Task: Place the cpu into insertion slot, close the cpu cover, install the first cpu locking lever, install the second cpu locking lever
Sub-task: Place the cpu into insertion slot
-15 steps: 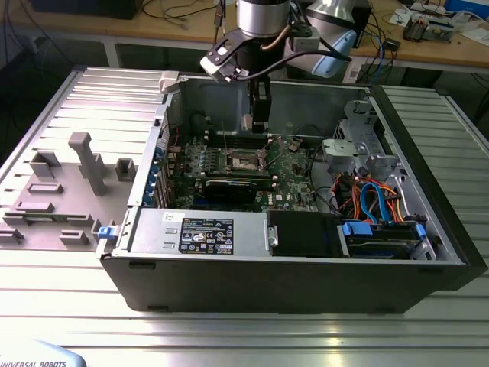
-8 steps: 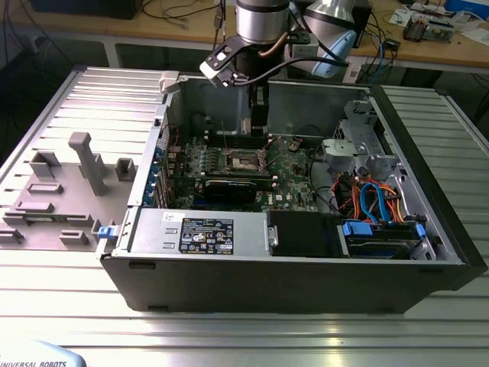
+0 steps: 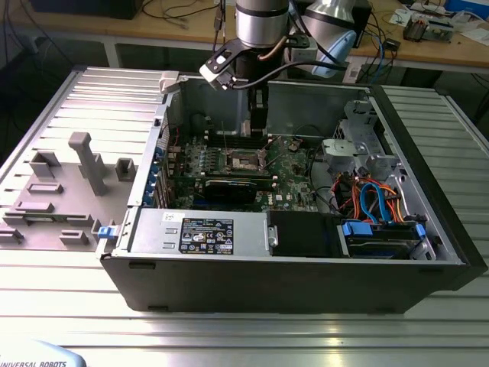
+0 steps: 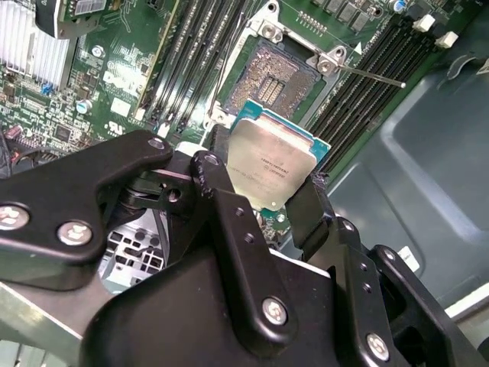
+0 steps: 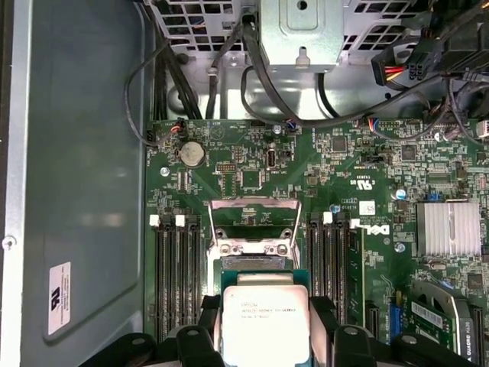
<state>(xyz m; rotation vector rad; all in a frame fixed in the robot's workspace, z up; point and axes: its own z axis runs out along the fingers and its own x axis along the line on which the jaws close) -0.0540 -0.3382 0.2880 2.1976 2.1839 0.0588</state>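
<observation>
The silver-topped, green-edged cpu (image 4: 271, 164) sits tilted, clamped in the gripper (image 4: 260, 186), just beside the insertion slot (image 4: 275, 73). The slot lies open and dark-centred, at 10 o'clock from the case's (image 3: 306, 283) middle in the exterior view. The cpu cover (image 5: 254, 203) stands raised.

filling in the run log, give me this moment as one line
gripper: shut on cpu | insertion slot: uncovered, empty | cpu: held clear of it, not seated | cpu cover: open
</observation>
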